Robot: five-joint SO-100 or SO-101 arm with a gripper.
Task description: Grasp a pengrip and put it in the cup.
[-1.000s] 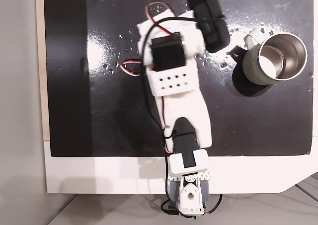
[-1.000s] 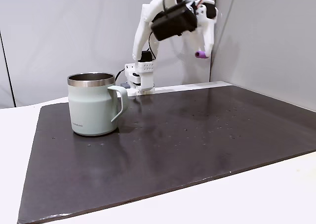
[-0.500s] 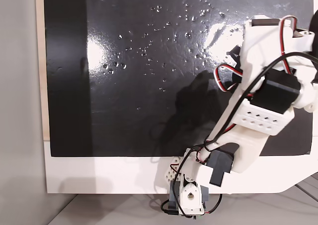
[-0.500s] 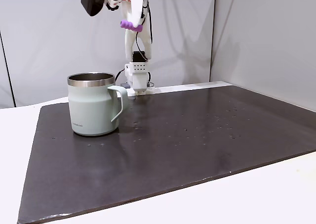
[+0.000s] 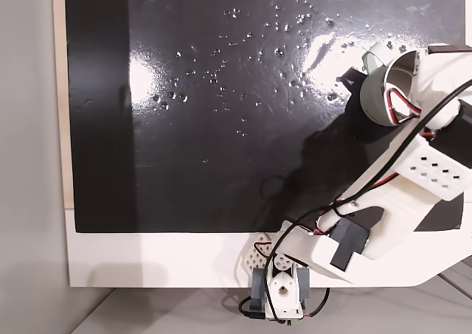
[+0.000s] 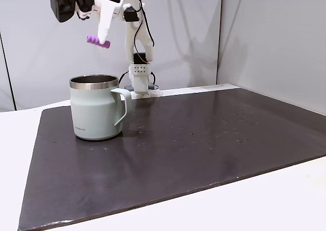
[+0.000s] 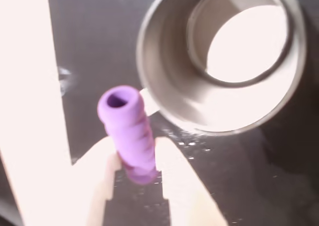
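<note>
Wrist view: the jaws (image 7: 133, 161) pinch the purple pengrip (image 7: 128, 131) by its lower end, high above the surface. The cup (image 7: 219, 61) sits at 2 o'clock from it. To do this well, move over the cup's middle before letting go.

**Colours at the cup**

The pengrip (image 7: 128, 131) is purple and ribbed, held in a white pincer (image 7: 134, 168). The cup (image 6: 96, 108) is pale grey-green outside, with a shiny steel rim and inside. The mat (image 6: 204, 139) is glossy black, flecked with pale specks, on a white worktop (image 5: 147, 260).
</note>
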